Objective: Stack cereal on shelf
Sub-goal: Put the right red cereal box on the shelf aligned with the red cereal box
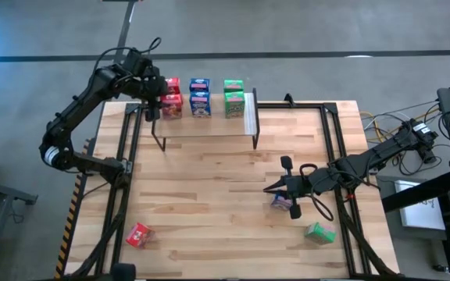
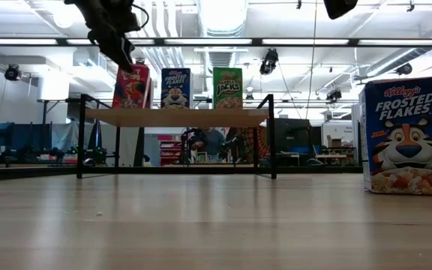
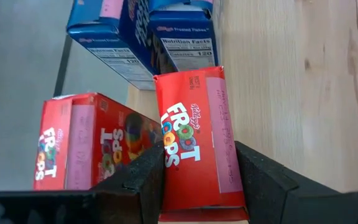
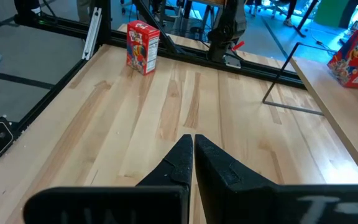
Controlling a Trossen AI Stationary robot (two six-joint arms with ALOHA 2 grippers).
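Observation:
The shelf (image 1: 201, 126) stands at the table's far side, and on it are two red (image 1: 172, 84), two blue (image 1: 200, 95) and two green cereal boxes (image 1: 233, 97). My left gripper (image 3: 201, 177) is over the shelf's left end, shut on the nearer red Froot Loops box (image 3: 191, 143), which stands upright on the shelf board (image 2: 131, 86). My right gripper (image 4: 193, 146) is shut and touches nothing, raised over the table's right middle. A blue Frosted Flakes box (image 2: 407, 135) stands beside it (image 1: 282, 204). A red box (image 1: 139, 234) and a green box (image 1: 319, 232) are on the table near its front edge. My left gripper pinches the red box by its upper end (image 3: 166, 186), one finger on each broad face. The fingers come from above, pointing down and slanting toward the right. The box stands upright with its bottom on the shelf board, next to the other red box (image 3: 73, 149).
Black frame rails (image 1: 135, 156) run along the table's left and right sides. Bare tabletop (image 1: 209, 187) lies between the shelf and the loose boxes. The whitish strip (image 1: 250, 113) marks the shelf's right end. Cables and equipment (image 1: 436, 133) sit off the right side.

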